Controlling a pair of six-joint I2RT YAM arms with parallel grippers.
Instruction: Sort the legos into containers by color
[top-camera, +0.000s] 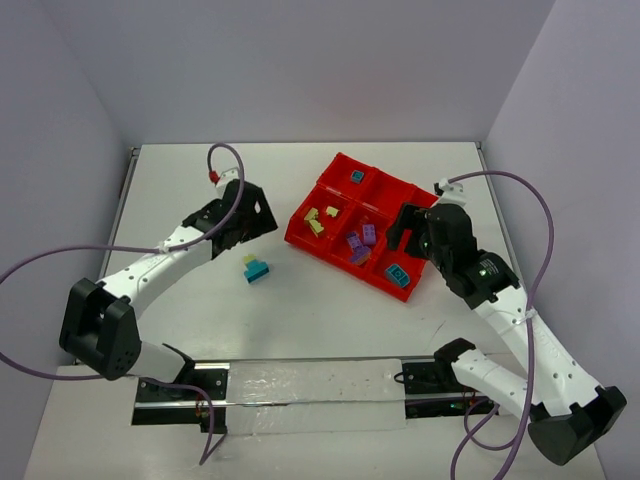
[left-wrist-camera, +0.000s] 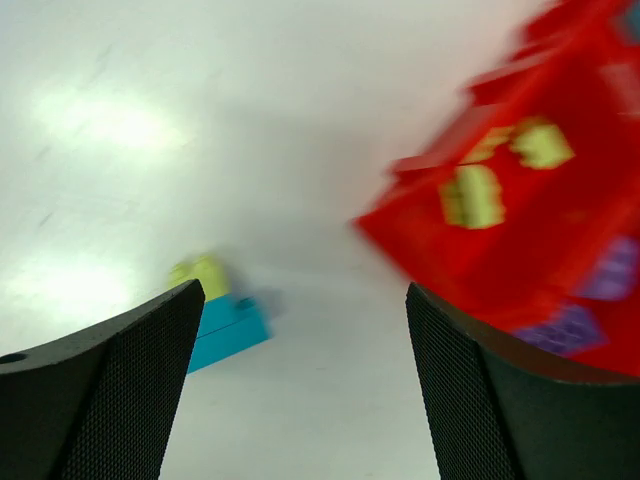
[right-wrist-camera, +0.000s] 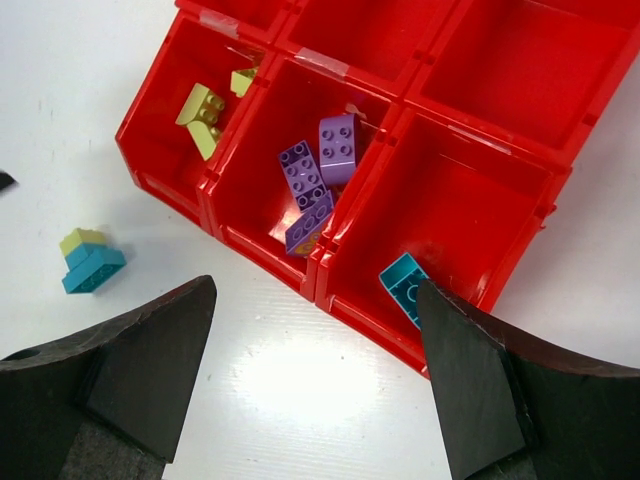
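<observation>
A teal-and-yellow lego stack (top-camera: 256, 269) lies on the white table, left of the red tray (top-camera: 338, 162). My left gripper (top-camera: 262, 220) is open and empty, above and behind the stack. The left wrist view is blurred and shows the stack (left-wrist-camera: 222, 322) by the left finger (left-wrist-camera: 120, 380). My right gripper (top-camera: 403, 234) is open and empty over the tray's near right corner. In the right wrist view, yellow legos (right-wrist-camera: 205, 115), purple legos (right-wrist-camera: 320, 180) and a teal lego (right-wrist-camera: 403, 283) each lie in a separate compartment of the near row. Another teal lego (top-camera: 356, 177) lies in a far compartment.
The tray (right-wrist-camera: 262, 262) sits at an angle at the table's back right. Purple cables loop from both arms. A shiny strip (top-camera: 315, 395) runs along the near edge between the arm bases. White walls enclose the table.
</observation>
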